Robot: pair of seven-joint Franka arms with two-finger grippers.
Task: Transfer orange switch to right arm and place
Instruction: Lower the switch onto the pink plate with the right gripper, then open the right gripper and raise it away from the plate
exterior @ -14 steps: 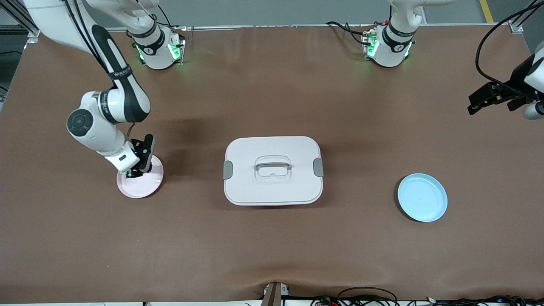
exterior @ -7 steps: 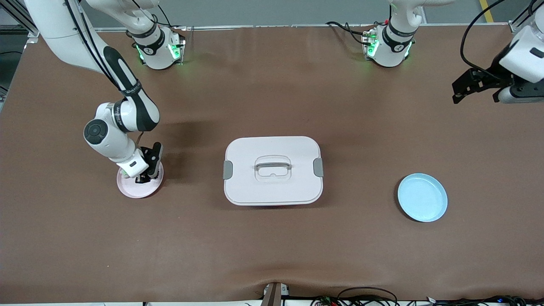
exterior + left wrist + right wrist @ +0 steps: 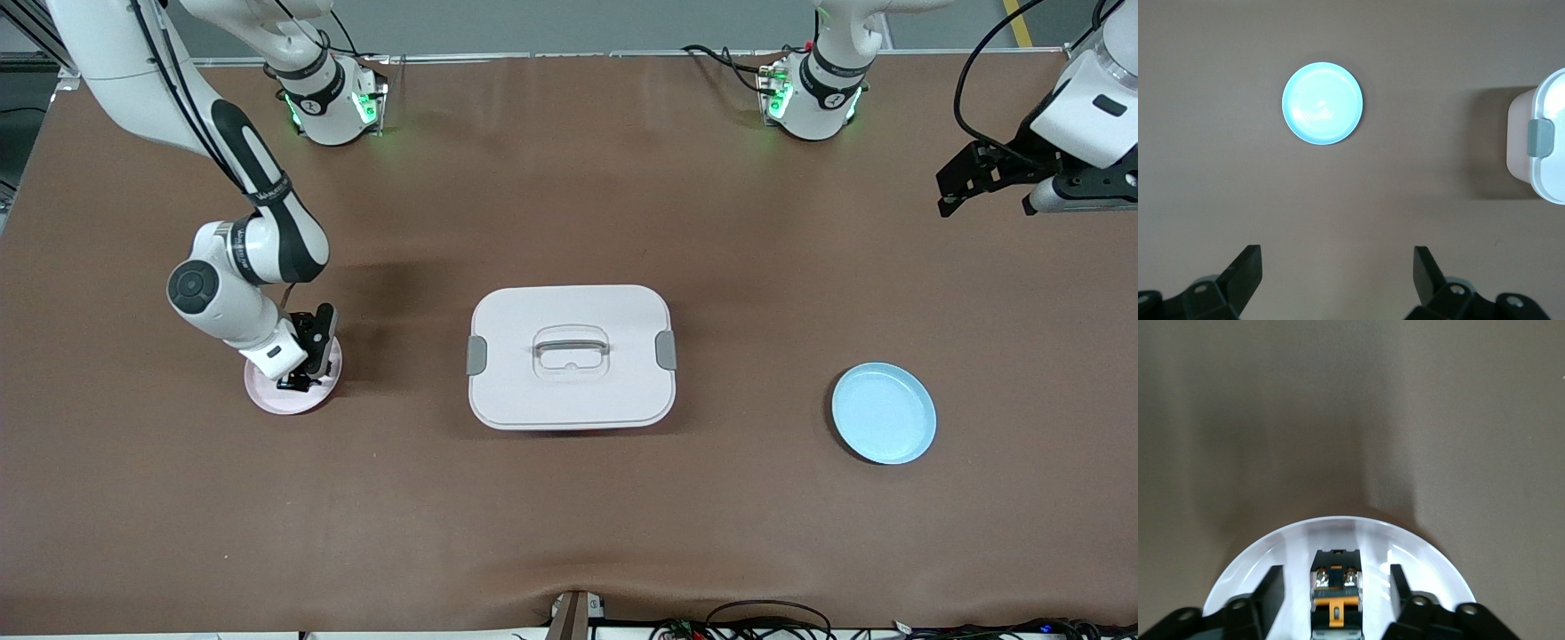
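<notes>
From the front, the right claw (image 3: 299, 380) was down over the pink plate (image 3: 267, 397) at the right arm's end of the desk (image 3: 569, 516), its dark fingers low in the dish; this view did not settle how far they stood apart or what lay between them. The left claw (image 3: 956, 191) hung high over the left arm's end of the desk, well apart from everything, that arm waiting. A white lidded box (image 3: 570, 356) with grey side latches and a recessed handle sat at mid-desk between the two plates, and a pale blue plate (image 3: 884, 412) lay bare toward the left arm's end, a little nearer the camera than the box.

In the left wrist view, the left claw (image 3: 1338, 270) was spread wide with nothing between its fingers (image 3: 1243, 273). The blue plate (image 3: 1323, 103) lay below it with nothing in it, and a corner of the box (image 3: 1546, 137) with one latch showed at the edge.

In the right wrist view, the right claw (image 3: 1332, 587) was parted around the orange switch (image 3: 1336, 593), a gap on each side, neither finger touching it. The switch rested in the pink plate (image 3: 1251, 563), its long axis running along the line of the fingers, metal terminals at the end away from the wrist and the orange part toward it. Only brown desk (image 3: 1351, 407) surrounded the plate.
</notes>
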